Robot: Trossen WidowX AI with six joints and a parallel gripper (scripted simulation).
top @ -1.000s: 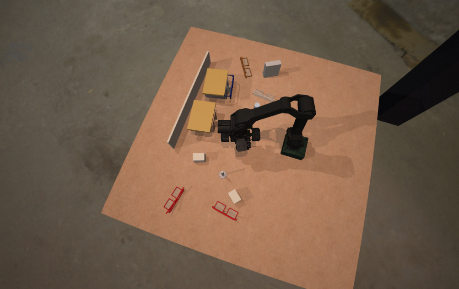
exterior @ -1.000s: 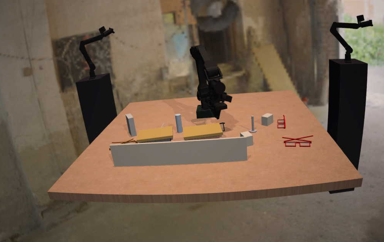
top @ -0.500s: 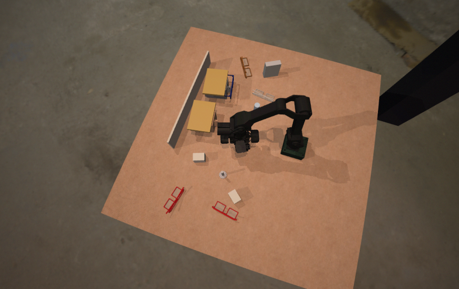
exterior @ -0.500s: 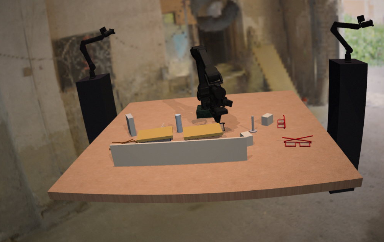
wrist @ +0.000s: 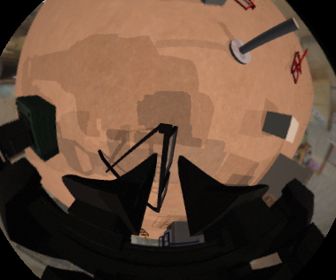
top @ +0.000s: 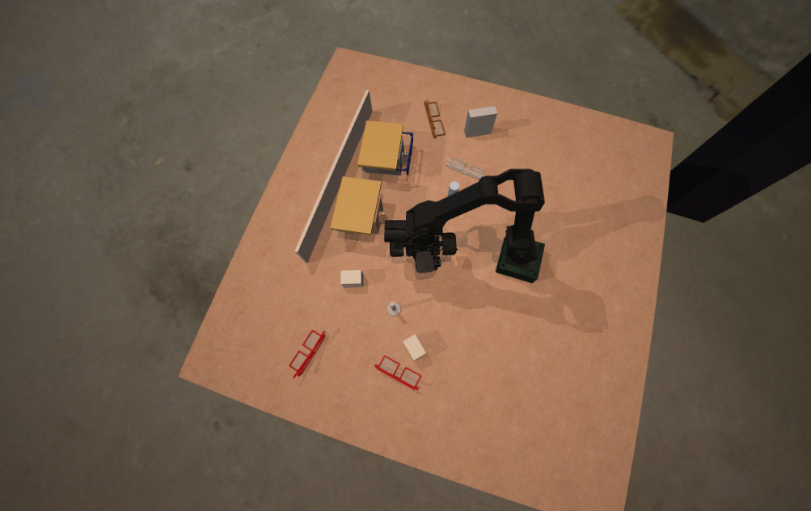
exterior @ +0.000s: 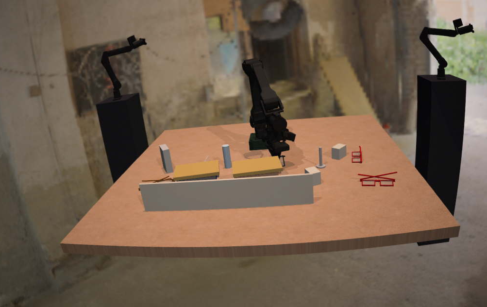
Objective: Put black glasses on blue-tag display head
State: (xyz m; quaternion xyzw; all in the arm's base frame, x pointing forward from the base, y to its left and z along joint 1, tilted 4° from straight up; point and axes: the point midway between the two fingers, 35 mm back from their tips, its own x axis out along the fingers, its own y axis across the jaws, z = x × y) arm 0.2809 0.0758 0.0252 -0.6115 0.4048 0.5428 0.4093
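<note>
while the black glasses [wrist: 163,170] stand between them, the jaws [top: 420,261] [exterior: 277,155] gape slightly, ungripping.

The square tabletop [top: 491,406] [exterior: 237,232] [wrist: 128,66] below the black gripper [top: 422,244] [exterior: 278,155] [wrist: 168,158] looks matt, with wood grain along its edge. The gripper's angular fingers look like matt plastic.
</note>
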